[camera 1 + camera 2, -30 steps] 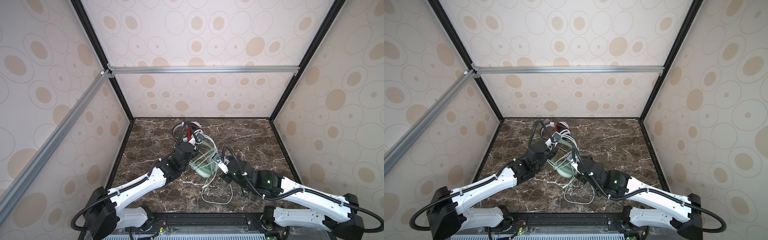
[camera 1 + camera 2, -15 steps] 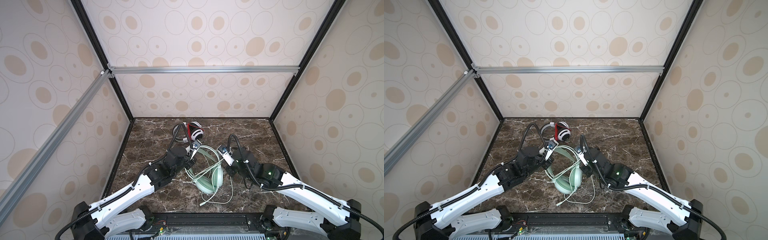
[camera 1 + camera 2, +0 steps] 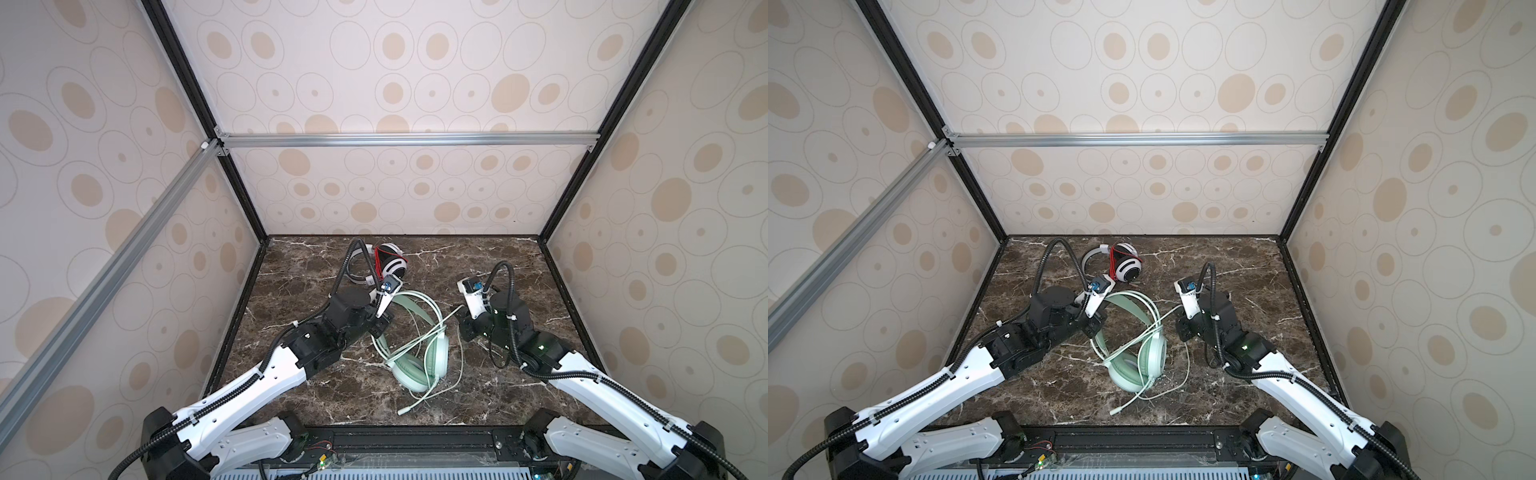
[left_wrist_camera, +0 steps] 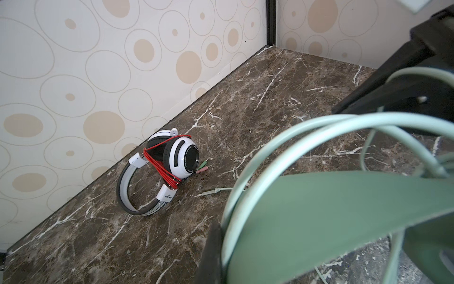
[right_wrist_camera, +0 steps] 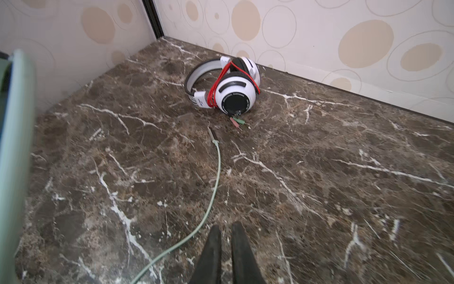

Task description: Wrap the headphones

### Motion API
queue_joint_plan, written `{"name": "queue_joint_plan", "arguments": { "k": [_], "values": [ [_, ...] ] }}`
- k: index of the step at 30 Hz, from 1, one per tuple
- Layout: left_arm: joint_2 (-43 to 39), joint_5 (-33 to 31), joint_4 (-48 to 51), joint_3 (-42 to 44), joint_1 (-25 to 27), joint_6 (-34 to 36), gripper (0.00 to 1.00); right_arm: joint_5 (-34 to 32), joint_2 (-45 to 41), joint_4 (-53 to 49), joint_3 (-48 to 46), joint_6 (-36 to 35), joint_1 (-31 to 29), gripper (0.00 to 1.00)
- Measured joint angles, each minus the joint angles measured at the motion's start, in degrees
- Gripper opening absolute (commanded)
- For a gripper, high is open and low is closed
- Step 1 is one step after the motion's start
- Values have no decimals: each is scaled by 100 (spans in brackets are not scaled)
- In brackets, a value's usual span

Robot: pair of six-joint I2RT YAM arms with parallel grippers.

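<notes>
gripping mint headset (image 3: 419,361), left gripper (image 3: 381,327), cord (image 5: 216,177) loose

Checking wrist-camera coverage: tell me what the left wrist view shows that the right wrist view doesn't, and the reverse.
Left wrist only: green cord loops draped over the headband of the mint-green headset. Right wrist only: that the right gripper is slightly open, empty, the cord lying beside it. Both: the right gripper, the white headset wound with its red cord, its pink and green plugs, the green cord's plug, a piece of the mint-green headset, the marble tabletop.
</notes>
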State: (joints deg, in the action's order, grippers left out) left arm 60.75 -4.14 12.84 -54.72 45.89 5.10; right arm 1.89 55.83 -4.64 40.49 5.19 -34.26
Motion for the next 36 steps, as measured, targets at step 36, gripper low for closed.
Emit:
{"name": "queue_joint_plan", "arguments": {
  "k": [36],
  "values": [
    [422, 1043, 2, -2356, -24, -1637, 0, 413, 1255, 3418, -833, 846, 129, 16]
  ]
}}
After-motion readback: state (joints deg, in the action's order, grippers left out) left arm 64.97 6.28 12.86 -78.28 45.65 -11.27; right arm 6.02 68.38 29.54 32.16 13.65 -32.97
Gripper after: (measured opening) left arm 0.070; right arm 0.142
